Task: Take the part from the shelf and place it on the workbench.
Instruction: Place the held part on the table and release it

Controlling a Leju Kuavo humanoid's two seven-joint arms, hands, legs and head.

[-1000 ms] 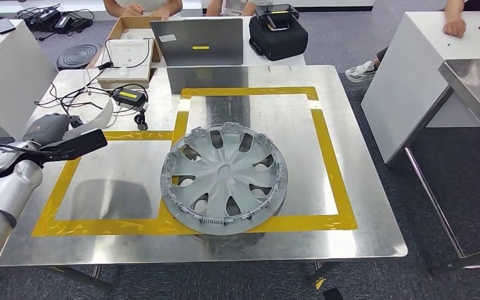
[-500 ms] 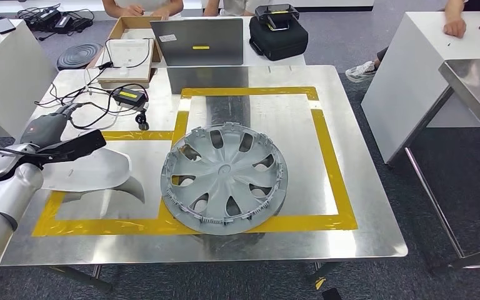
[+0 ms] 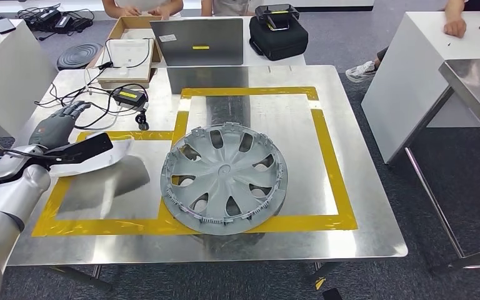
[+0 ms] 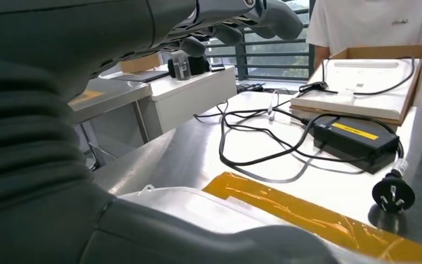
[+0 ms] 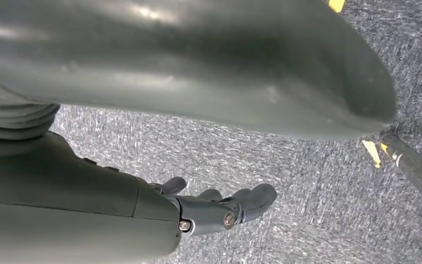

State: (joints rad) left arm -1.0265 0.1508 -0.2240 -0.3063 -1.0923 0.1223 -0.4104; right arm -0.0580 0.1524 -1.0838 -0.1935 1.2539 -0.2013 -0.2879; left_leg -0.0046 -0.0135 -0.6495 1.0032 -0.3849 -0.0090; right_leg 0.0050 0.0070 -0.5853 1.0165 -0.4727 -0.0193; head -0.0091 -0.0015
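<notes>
The steel workbench [image 3: 362,231], marked with yellow tape [image 3: 332,156], carries a grey hubcap [image 3: 224,178] lying flat near its middle, overlapping the tape. At the bench's left side the left hand [image 3: 53,128] hovers with fingers spread, thumb over a pale curved part [image 3: 103,159] whose edge lies on the bench inside the left taped box; whether it grips the part I cannot tell. Behind sit a laptop [image 3: 197,42], a black adapter [image 4: 357,140] with cables, and a plug [image 4: 393,193]. The right hand [image 5: 220,212] hangs over carpet, fingers loosely curled, holding nothing.
</notes>
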